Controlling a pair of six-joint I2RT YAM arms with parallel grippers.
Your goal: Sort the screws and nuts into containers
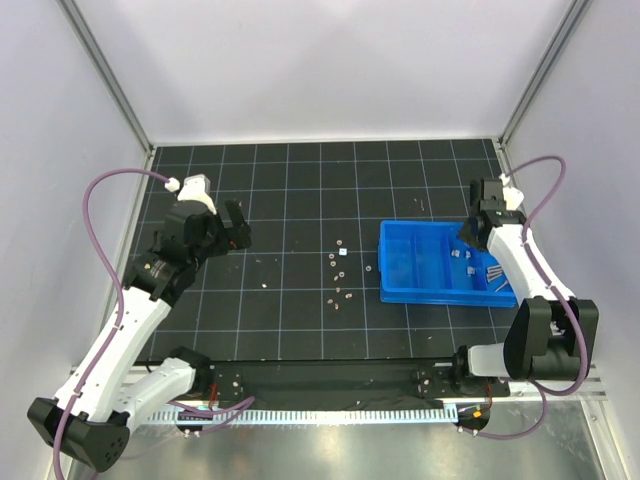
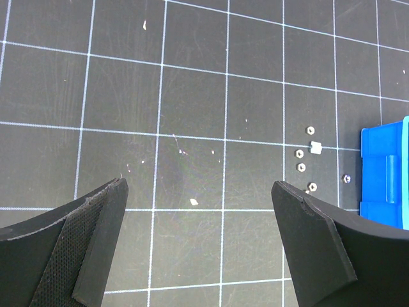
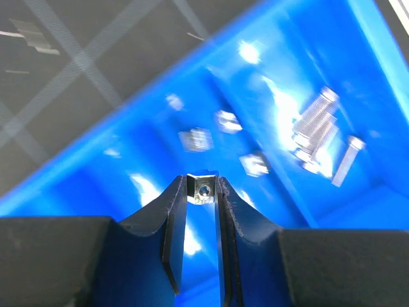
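Nuts (image 2: 301, 167) lie loose in a small scatter near the middle of the dark gridded mat (image 1: 300, 200). The closest of them are a few grid lines in from its near edge and the rest are strung away toward its far edge, with a small pale block (image 2: 315, 148) among the farther ones and one nut lying near the left wall of the blue tray (image 1: 384, 268). The tray sits flat on the right half of the mat, well in from the near edge, its four long compartments running near to far. In the compartment closest to the mat's right edge a few screws (image 3: 317, 128) lie bunched in the near half, some touching, one slightly apart. In the next compartment, a little farther on, more nuts rest apart from one another on the floor. Above that stretch of the tray hangs the right gripper (image 3: 200, 185), its fingers drawn close and pinching a nut (image 3: 204, 192) by two opposite faces, the hole facing the wrist camera, held above the tray floor. Level with it across the mat, over the left half and well apart from the loose scatter, the left gripper (image 2: 199, 192) hovers with its fingers spread wide, the mat's grid showing between them.
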